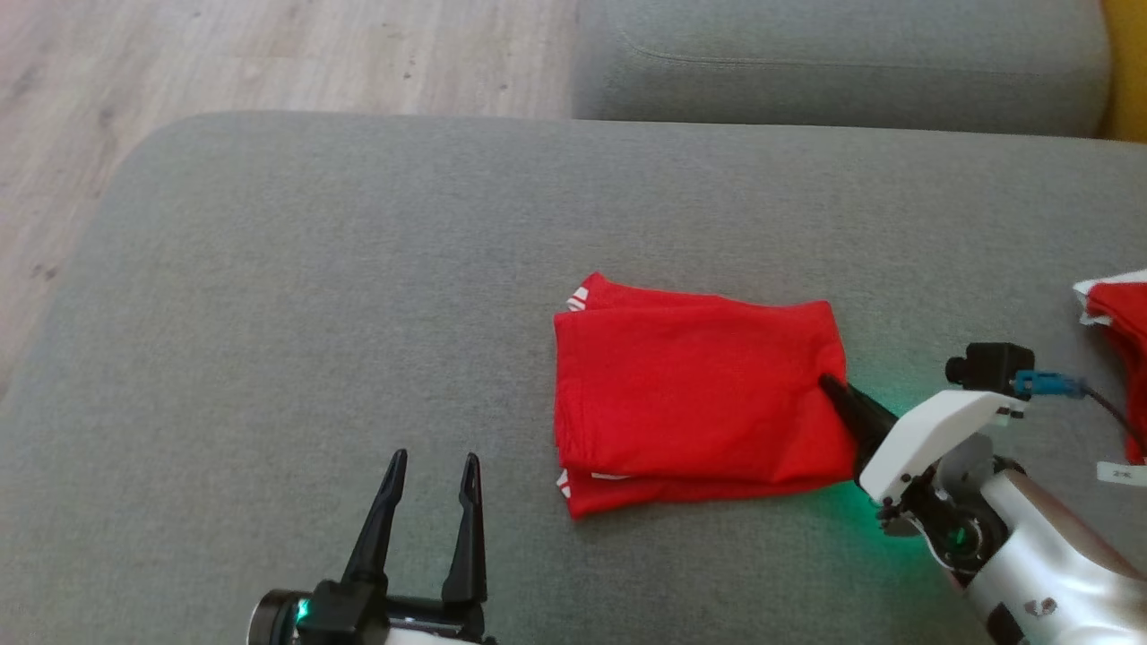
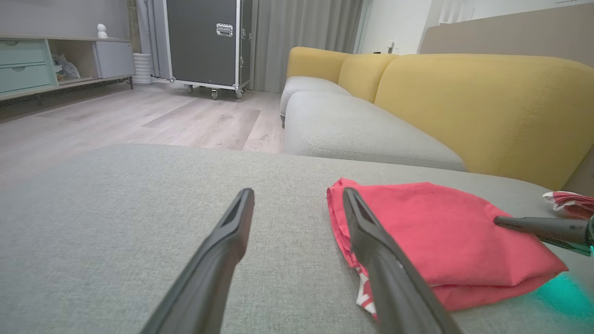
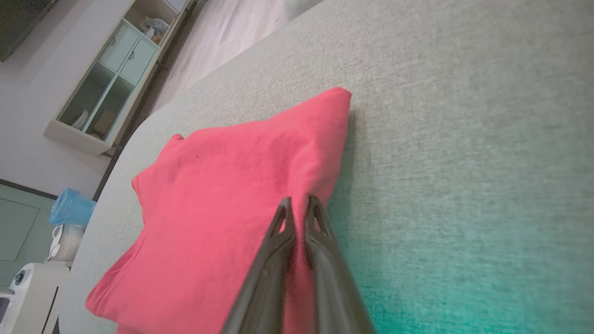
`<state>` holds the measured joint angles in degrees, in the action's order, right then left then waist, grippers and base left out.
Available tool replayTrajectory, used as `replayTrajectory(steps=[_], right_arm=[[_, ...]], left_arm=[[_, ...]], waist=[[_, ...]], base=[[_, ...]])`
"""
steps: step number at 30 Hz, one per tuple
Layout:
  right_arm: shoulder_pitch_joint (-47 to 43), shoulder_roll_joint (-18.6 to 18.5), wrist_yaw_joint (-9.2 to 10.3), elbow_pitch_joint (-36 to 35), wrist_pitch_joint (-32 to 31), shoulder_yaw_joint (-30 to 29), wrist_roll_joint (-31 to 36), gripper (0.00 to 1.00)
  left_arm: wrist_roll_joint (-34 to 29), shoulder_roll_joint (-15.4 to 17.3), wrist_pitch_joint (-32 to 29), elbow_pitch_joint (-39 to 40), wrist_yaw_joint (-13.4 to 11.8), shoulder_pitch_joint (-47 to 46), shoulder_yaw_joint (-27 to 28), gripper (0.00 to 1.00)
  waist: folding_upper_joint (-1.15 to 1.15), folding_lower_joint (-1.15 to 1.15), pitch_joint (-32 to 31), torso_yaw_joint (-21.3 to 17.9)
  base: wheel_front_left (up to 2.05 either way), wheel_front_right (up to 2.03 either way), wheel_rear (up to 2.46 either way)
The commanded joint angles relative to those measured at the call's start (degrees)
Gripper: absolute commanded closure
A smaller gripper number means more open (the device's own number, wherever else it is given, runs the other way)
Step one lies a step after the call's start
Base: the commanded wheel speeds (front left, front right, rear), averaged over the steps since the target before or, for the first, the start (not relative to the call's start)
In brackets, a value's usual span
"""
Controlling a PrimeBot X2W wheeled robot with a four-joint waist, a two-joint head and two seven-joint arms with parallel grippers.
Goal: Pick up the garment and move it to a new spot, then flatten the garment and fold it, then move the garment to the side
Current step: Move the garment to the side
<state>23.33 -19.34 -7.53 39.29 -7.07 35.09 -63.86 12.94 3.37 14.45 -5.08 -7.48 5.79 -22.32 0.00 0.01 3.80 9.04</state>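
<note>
Right end effector [image 1: 829, 383]: fingers pressed together, pinched on the garment [image 1: 699, 394] at its right edge, roughly midway along it. Red fabric is seen between the closed fingers in the right wrist view; how many layers are caught cannot be told.

Garment: folded to a flat rectangle, laid on the grey sofa cushion [image 1: 314, 313]. Long axis is run left-right across the robot, near enough in line with the right fingers, so the whole stack is placed left of the pinch.

Left end effector [image 1: 435, 461]: fingers spread wide, nothing held, parked off the garment's near-left corner, not touching the cloth. The right arm is judged the nearer one by far.

Key relation for the move to the side: pinch on the right edge, axis pointed at the wrist. A pull to the right would be taken along the axis with the stack trailing; a push to the left would be expected to buckle the fold. Top layer sliding over the lower ones is the risk to be watched.

A second red cloth [image 1: 1120, 309] is laid well right of the garment, past the right wrist; clearance is to be checked before anything is dragged that way.
</note>
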Motion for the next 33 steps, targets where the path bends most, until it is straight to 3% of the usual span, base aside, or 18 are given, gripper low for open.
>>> replayTrajectory(steps=[1,7,17,24,27,28,29,33], right_arm=[[1.8,-1.6,0.04,-1.9,1.2,0.9,-0.6,1.0],[4.7,-8.2,0.04,-3.9,3.0,4.7,-0.1,1.0],[14.0,-27.5,0.04,-9.6,1.1,7.0,2.9,1.0],[17.5,-40.7,0.04,-14.1,-1.4,5.4,3.1,1.0],[18.1,-44.7,0.04,-14.9,-2.8,4.0,2.6,0.97],[18.1,-45.4,0.04,-14.4,-3.0,3.5,2.6,0.71],[18.1,-45.7,0.04,-13.8,-3.0,3.0,3.0,0.0],[15.7,-42.3,0.04,-13.0,-1.1,2.1,4.5,0.0]], left_arm=[[-0.7,-0.5,0.5,2.2,0.3,-2.5,1.3,0.0],[0.1,-0.5,0.5,3.8,0.7,-2.8,1.5,0.0],[0.3,-0.5,0.5,4.6,0.6,-7.9,0.8,0.0],[0.9,-0.5,0.5,4.1,-0.1,-11.3,0.1,0.0],[0.9,-0.5,0.5,3.5,0.1,-12.2,0.2,0.0],[0.8,-0.5,0.5,3.3,0.2,-12.4,0.2,0.0],[0.7,-0.5,0.5,3.0,0.4,-12.7,0.2,0.0],[0.2,-0.5,0.5,1.8,0.2,-13.1,1.0,0.0]], waist=[[0.0,-0.01,0.2,-0.6],[0.0,-0.01,2.4,-4.3],[0.0,-0.01,10.1,-11.2],[0.0,-0.01,14.2,-13.2],[0.0,-0.01,15.3,-14.1],[0.0,-0.01,15.4,-14.2],[0.0,-0.01,15.4,-14.2],[0.0,-0.01,13.7,-14.3]], base=[[0.0,0.0,0.0],[0.0,0.0,0.0],[0.0,0.0,0.0],[0.0,0.0,0.0],[0.0,0.0,0.0],[0.0,0.0,0.0],[0.0,0.0,0.0],[0.0,0.0,0.0]])
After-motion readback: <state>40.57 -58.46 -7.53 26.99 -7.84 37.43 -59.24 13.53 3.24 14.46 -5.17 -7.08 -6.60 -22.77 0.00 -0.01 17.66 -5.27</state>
